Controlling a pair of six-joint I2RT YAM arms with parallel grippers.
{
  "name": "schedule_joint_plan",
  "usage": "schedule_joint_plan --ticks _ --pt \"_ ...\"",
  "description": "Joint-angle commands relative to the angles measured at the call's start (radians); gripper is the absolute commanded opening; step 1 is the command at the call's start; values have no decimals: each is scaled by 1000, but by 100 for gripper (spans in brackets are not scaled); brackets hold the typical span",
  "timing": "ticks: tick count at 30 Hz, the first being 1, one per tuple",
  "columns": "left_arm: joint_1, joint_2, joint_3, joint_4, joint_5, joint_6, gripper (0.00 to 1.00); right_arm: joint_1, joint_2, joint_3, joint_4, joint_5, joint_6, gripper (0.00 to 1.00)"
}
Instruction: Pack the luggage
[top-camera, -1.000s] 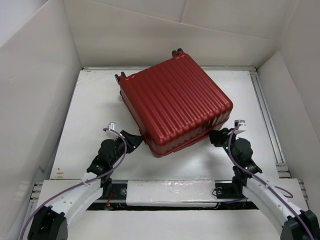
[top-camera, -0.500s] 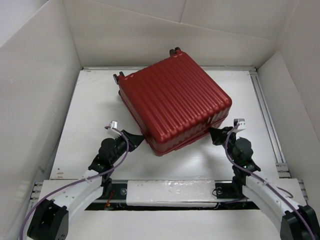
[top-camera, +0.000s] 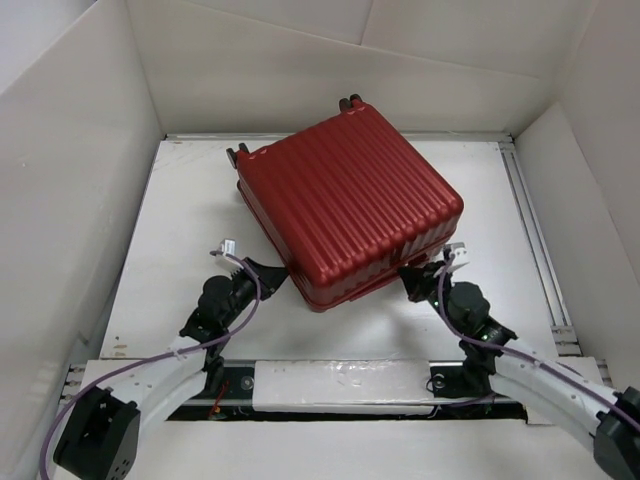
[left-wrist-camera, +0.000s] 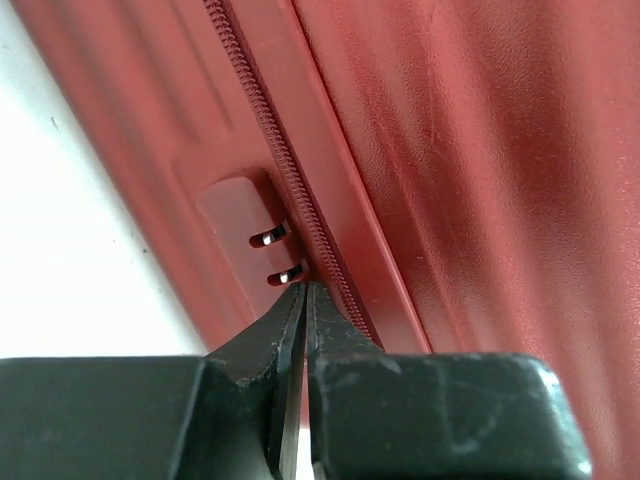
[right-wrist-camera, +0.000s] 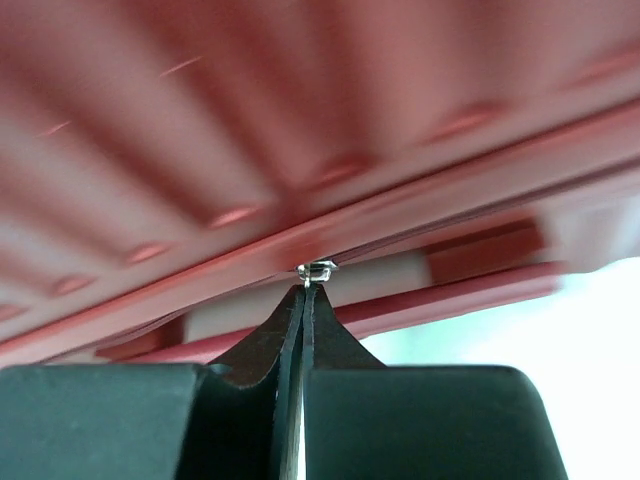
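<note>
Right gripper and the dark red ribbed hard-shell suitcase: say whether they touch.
Touching. Right wrist view shows the right gripper, jaws shut on a small metal zipper tab at the dark red suitcase seam.

The luggage (top-camera: 350, 205) is lying flat at the middle of the counter (top-camera: 190, 230), turned askew, its wheels (top-camera: 352, 102) at the far edge. The left gripper (top-camera: 280, 280) is touching the zipper seam (left-wrist-camera: 290, 200) on its near-left side, while the right gripper (top-camera: 405, 271) is touching the near-right side.
</note>
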Motion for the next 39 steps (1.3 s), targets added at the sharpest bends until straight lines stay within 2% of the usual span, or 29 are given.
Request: schedule_joint_plan --ticks 1,5,13,18,19,21,26,28,31,36,37,38,39 --pt "-29 32 -3 106 52 -9 0 157 54 86 -96 -57 29 0" --pt "-29 68 -12 176 52 -29 0 307 89 139 -151 -58 53 0" --pt "-29 128 -21 239 61 -40 0 525 174 236 -113 -44 127 0" --pt "-29 139 -21 249 61 -49 0 669 406 358 -27 -29 127 0" --pt "-29 139 -21 249 61 -49 0 724 448 388 -27 -20 127 0" --pt "-29 139 -31 249 61 -49 0 771 561 480 -27 -4 115 0" --pt "-29 139 -31 249 61 -49 0 877 724 618 -24 35 95 0" --pt "-29 124 -31 236 61 -49 0 886 725 646 -108 143 95 0" --pt "-29 89 -40 192 61 -40 0 897 645 575 -192 302 121 0" --pt "-29 32 -40 149 61 -40 0 877 360 449 -456 538 251 0" --pt "-29 32 -40 149 61 -40 0 848 325 430 -487 557 251 3" --pt "-29 32 -40 149 61 -40 0 828 265 388 -513 568 251 14" --pt "-29 32 -40 149 61 -40 0 806 240 368 -513 568 251 20"
